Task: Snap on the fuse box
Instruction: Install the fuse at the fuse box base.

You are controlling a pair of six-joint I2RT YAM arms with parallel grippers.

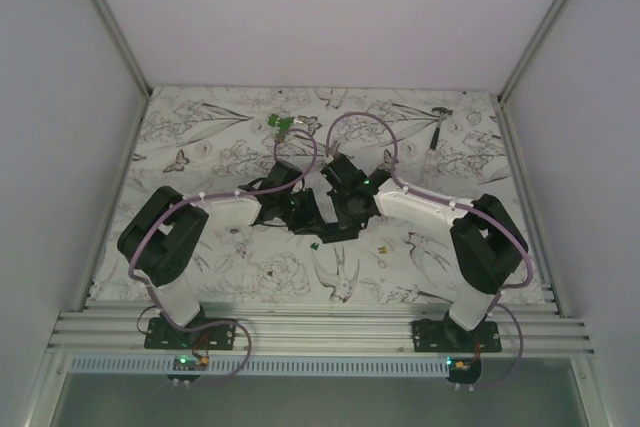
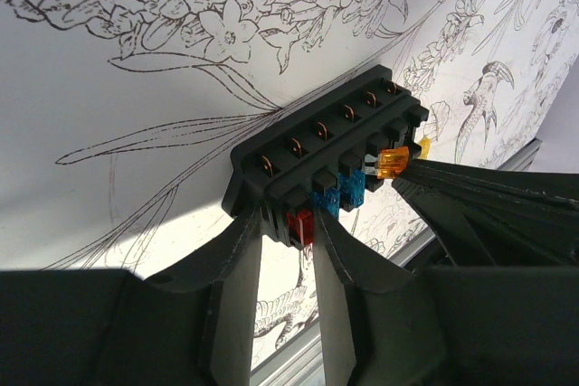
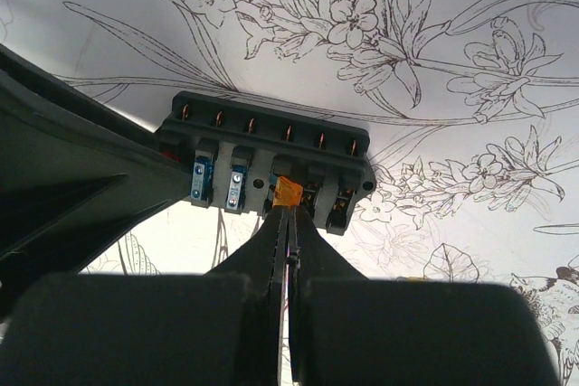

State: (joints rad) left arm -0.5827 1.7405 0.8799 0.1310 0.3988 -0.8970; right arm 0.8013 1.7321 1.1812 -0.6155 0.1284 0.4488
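Observation:
The fuse box (image 2: 326,146) is a black block with a row of slots, held above the flower-patterned table. My left gripper (image 2: 288,223) is shut on its near end, right by a red fuse (image 2: 301,226). Two blue fuses (image 3: 217,183) sit in the slots beside it. My right gripper (image 3: 288,210) is shut, its tips pressed against an orange fuse (image 3: 288,191) not yet seated at a middle slot of the fuse box (image 3: 271,146). From above, both grippers meet over the fuse box (image 1: 318,215) at the table's centre, and the arms hide most of it.
A green clip-like piece (image 1: 283,124) lies at the back centre of the table. A grey metal tool (image 1: 437,125) lies at the back right. Small green bits (image 1: 313,243) lie near the grippers. The aluminium rail (image 1: 320,327) runs along the near edge.

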